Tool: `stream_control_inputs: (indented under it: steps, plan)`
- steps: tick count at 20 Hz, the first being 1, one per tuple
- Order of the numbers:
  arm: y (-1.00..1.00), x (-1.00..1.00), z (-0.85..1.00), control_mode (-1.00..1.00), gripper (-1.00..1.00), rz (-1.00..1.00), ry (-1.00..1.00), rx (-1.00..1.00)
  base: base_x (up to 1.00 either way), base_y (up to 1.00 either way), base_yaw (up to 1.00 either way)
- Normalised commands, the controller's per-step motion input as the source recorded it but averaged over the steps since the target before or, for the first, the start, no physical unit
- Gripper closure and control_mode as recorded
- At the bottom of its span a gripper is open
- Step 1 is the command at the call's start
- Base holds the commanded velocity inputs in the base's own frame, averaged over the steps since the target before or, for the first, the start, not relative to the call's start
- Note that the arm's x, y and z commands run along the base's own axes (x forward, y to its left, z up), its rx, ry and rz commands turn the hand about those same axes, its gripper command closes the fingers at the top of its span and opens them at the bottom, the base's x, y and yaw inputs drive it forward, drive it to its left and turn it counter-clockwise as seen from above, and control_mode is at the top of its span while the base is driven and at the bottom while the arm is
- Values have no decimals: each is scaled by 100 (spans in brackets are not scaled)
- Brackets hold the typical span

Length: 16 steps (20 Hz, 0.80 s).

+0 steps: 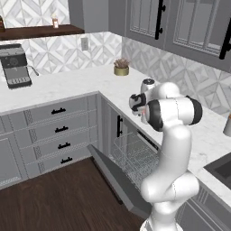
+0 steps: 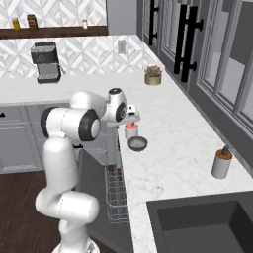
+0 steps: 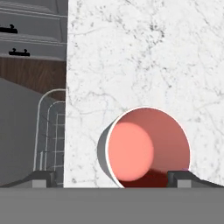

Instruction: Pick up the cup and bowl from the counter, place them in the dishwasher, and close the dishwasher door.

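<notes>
Two fingertips (image 3: 41,178) spread wide on my gripper (image 3: 114,179), nothing held, hovering right over the cup (image 3: 146,146) near the counter (image 3: 144,57) edge. Bowl (image 2: 138,144) sits just beside it; dishwasher door (image 1: 118,180) hangs open, plant pot (image 2: 153,76) way back.

1. Nothing readable turned up anywhere, no words, brand names or numbers.
2. The coffee machine (image 2: 46,62) had a round dial on its front, but any markings were too blurry to make out.
3. The little jars on the shelf (image 2: 54,31) were too small to show label text.
</notes>
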Motion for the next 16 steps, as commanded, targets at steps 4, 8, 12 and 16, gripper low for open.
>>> stream_control_inputs:
  steps: [4, 8, 12, 16]
  plan:
    - [0, 0, -34, -100, -100, 0, 2, 0, 0, 0, 0]
    - [0, 0, -37, -100, -100, 0, 3, 0, 0, 0, 0]
    - [0, 0, -43, -100, 100, 0, 3, -1, 0, 0, 0]
    - [0, 1, -25, -100, 100, 0, 0, 0, 0, 0, 0]
